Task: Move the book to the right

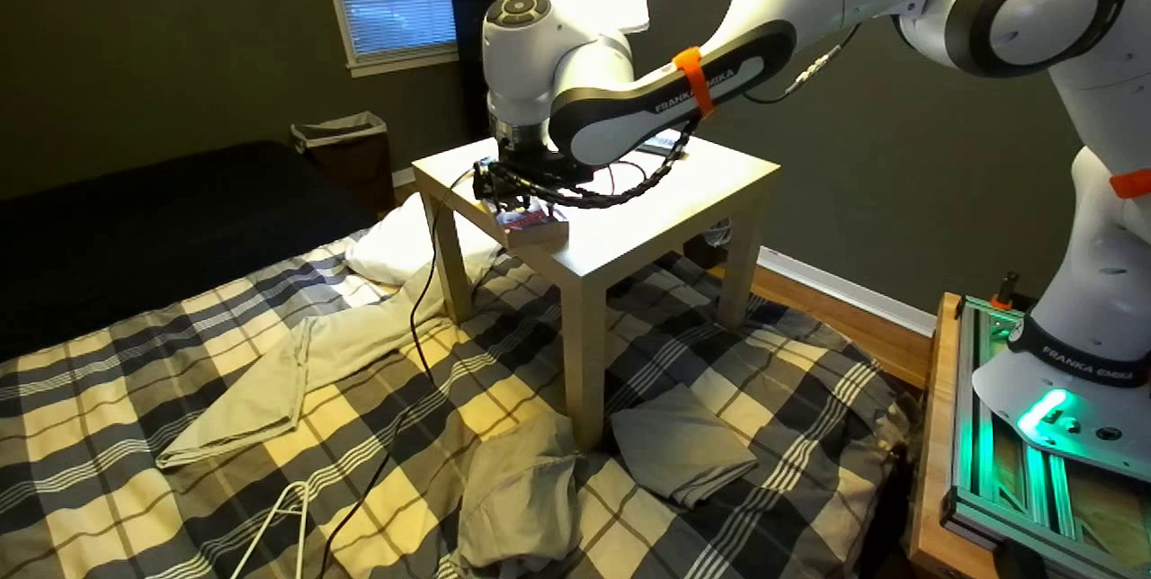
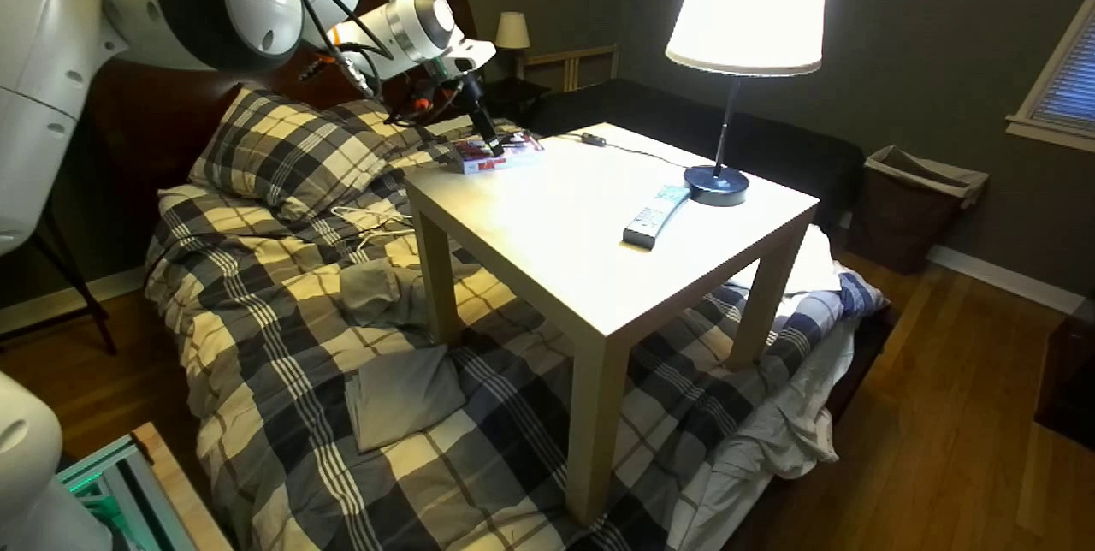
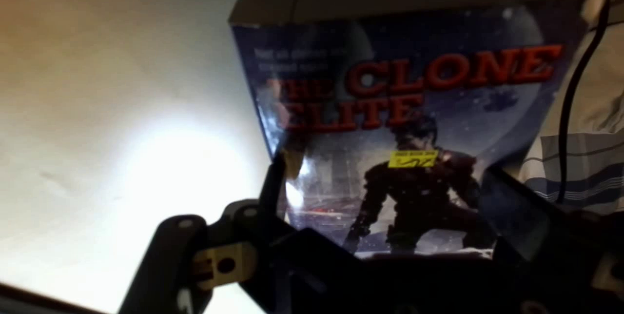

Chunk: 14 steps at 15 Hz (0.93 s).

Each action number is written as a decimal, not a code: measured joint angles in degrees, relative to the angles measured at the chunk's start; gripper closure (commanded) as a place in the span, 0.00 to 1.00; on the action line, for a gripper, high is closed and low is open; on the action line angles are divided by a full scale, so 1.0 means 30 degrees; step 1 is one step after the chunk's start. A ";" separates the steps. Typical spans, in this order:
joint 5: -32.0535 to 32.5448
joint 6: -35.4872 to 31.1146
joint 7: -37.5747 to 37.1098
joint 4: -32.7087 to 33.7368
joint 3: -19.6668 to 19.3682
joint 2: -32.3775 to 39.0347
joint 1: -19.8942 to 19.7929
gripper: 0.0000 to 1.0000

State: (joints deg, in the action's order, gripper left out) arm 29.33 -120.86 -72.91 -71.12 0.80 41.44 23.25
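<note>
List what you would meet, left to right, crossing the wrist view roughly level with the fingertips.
Table, finger, yellow sticker on the book, second finger, cable. Left out: the bedding, which shows on both sides of the cable.

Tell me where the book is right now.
In an exterior view, the book lies at the far left edge of the table, right by the fingers and left of the lamp.

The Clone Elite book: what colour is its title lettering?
Red; the title lettering on The Clone Elite book shows best in the wrist view.
</note>
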 measured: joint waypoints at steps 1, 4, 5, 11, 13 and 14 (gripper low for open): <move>-0.0001 0.0000 0.0000 -0.0022 0.0010 -0.0013 0.0000 0.00; -0.0020 0.0000 0.0000 -0.0027 0.0030 -0.0024 -0.0029 0.00; -0.0048 0.0000 0.0000 -0.0028 0.0041 -0.0034 -0.0048 0.00; -0.0144 0.0002 -0.0057 -0.0073 0.0045 -0.0248 -0.0090 0.00; -0.0146 0.0003 -0.0101 -0.0158 0.0045 -0.0507 -0.0064 0.00; -0.0135 0.0003 -0.0135 -0.0262 0.0044 -0.0715 -0.0012 0.00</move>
State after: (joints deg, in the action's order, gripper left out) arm 28.92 -120.85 -73.32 -71.91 0.93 39.30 23.22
